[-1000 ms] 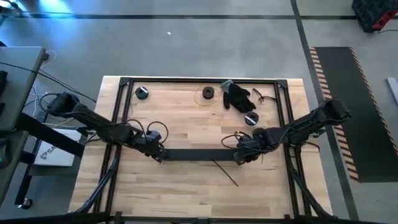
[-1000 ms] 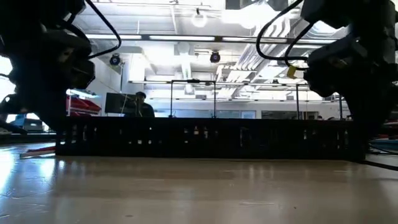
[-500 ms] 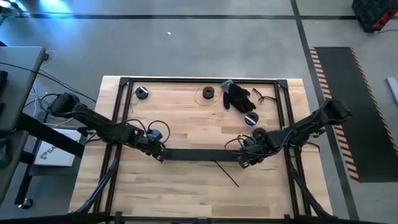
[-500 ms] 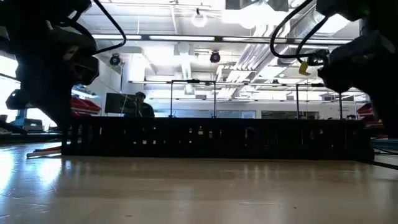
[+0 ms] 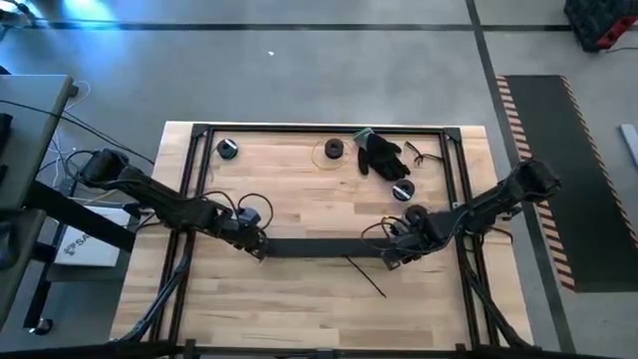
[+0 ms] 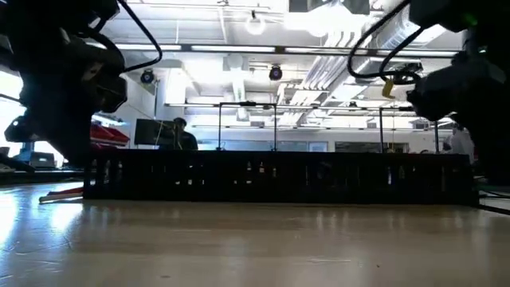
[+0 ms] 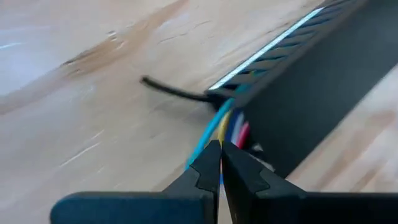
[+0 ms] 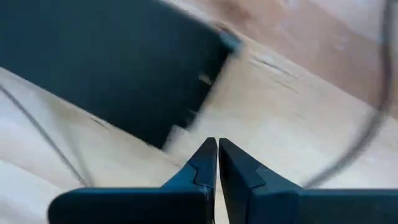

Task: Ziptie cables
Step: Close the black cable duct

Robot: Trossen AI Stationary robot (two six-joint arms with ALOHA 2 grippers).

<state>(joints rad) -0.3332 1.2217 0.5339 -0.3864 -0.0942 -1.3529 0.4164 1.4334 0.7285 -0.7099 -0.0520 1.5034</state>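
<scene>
Cables (image 7: 219, 124) leave the black duct (image 7: 323, 81), seemingly pinched by left gripper (image 7: 219, 163).

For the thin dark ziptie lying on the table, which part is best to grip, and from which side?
Probably the middle of the ziptie, from straight above. It lies flat and diagonal on bare wood, in front of the black duct, so the fingers should close across its narrow width.

A slotted duct (image 5: 324, 248) is lying across the middle of the counter (image 5: 299, 299), with the left hand (image 5: 256, 249) at its left end and the right hand (image 5: 391, 258) at its right end. The ziptie (image 5: 364, 277) is lying just in front of the duct, while a glove (image 5: 382, 155) is sitting behind it near the far edge.
</scene>
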